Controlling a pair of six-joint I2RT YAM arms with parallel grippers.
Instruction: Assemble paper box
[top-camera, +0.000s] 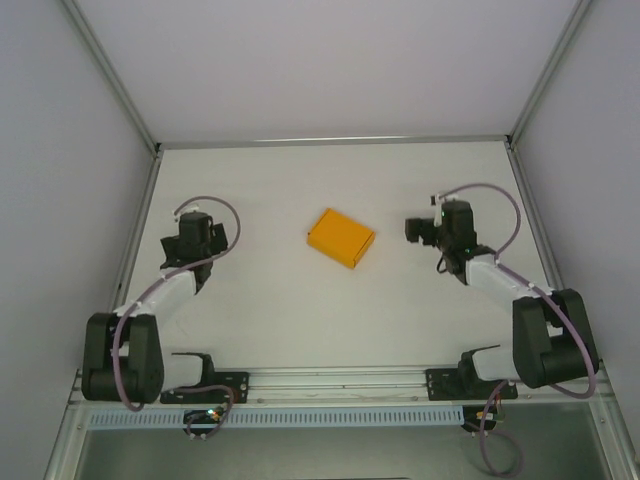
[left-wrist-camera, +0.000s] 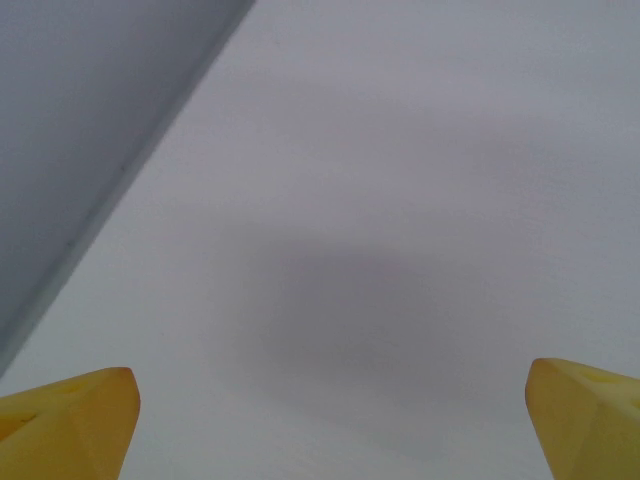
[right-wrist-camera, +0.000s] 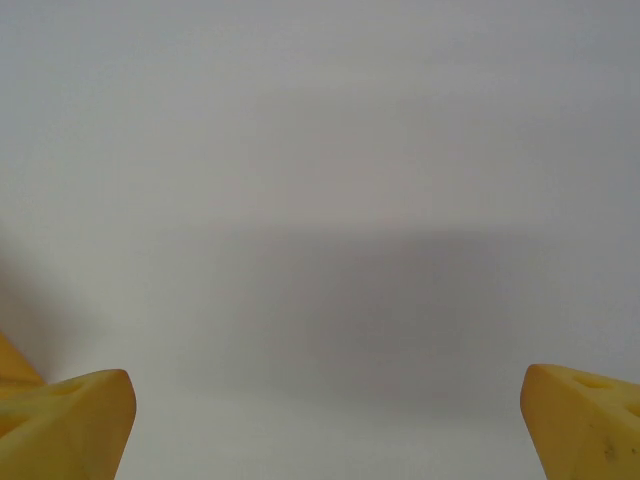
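paper box (top-camera: 340, 238) lies skewed, well apart from table (top-camera: 300, 320) edges.

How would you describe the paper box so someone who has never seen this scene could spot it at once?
Start from the white table with a black arm at each near corner. About midway between the left arm and the right arm lies the paper box, small, low, rectangular, turned at an angle. Its bright orange-yellow card stands out against the white surface and black arms.
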